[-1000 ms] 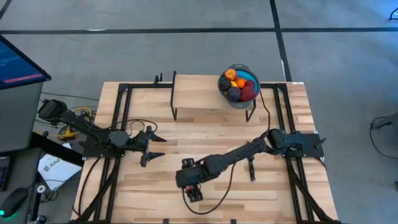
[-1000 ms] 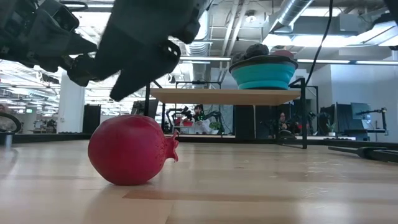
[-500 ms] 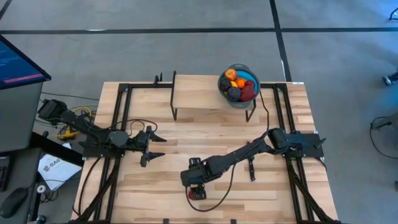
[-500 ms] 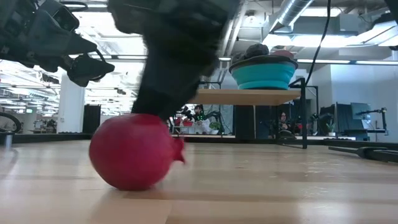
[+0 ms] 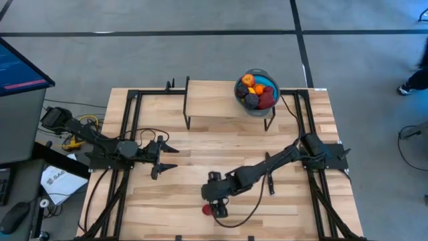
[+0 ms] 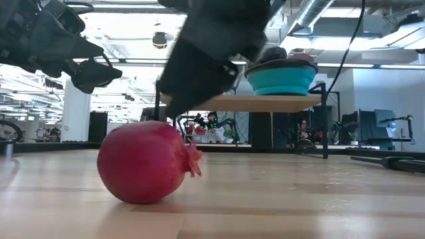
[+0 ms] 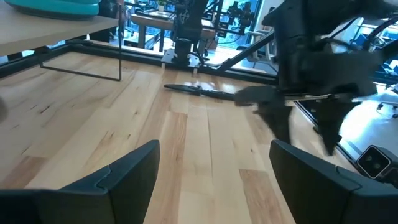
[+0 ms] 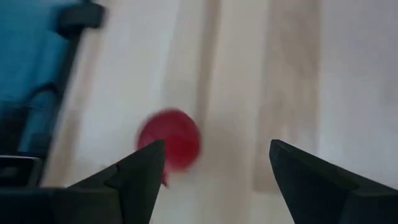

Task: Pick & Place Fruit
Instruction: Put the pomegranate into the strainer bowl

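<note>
One red toy fruit (image 5: 208, 209), a pomegranate with a small crown, rests on its round side on the table near the near edge. It is large in the low view (image 6: 147, 161) and blurred in the right wrist view (image 8: 169, 140). My right gripper (image 5: 218, 199) is open and hovers just above it, to its right and far side (image 6: 209, 63); the fruit lies ahead of the spread fingers (image 8: 214, 180). Several more fruits fill the blue bowl (image 5: 256, 90) on the raised shelf. My left gripper (image 5: 162, 157) waits open at the table's left (image 7: 214, 180).
The wooden shelf (image 5: 221, 100) on black legs stands at the far edge and bears the blue bowl (image 6: 282, 76). A slim black knife (image 5: 270, 182) lies right of centre, under the right arm. Black frame rails run along both table sides. Bare wood lies between the arms.
My right gripper has moved toward the table's right, dipping down onto the red fruit and then rising off it. The fruit, first hidden under the gripper from above, now shows beside it and has shifted slightly to the right.
</note>
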Action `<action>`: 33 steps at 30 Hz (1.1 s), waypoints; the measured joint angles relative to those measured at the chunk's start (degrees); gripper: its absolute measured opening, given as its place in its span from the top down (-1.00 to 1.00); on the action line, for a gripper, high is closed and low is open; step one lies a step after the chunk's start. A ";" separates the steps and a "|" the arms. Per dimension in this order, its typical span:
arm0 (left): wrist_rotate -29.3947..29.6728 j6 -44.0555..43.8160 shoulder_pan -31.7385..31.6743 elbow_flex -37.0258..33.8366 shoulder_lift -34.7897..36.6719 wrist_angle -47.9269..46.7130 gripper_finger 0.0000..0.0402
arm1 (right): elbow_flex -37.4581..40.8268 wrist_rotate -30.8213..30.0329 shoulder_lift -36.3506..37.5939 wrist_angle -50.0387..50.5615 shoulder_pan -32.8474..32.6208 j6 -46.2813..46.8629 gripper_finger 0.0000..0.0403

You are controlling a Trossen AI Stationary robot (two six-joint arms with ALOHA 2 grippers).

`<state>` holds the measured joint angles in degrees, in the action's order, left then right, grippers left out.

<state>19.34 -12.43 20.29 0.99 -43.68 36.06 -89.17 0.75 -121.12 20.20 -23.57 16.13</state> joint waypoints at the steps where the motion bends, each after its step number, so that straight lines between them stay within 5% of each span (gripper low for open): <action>1: 0.02 0.02 0.00 0.00 0.00 -0.06 -0.48 | 0.00 2.02 -0.05 -1.71 -0.08 -0.87 -0.39; 8: 0.31 0.11 0.00 0.00 0.02 -0.05 -0.48 | -0.35 6.84 -2.93 -6.57 -2.01 -1.54 -0.39; 33: 0.39 -1.51 0.00 0.00 0.01 -0.05 -0.48 | -0.20 -1.22 -5.33 3.60 -3.87 7.12 -0.39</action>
<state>19.73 -13.93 20.29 0.99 -43.66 36.01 -89.36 -0.46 -126.45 23.79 -27.44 23.24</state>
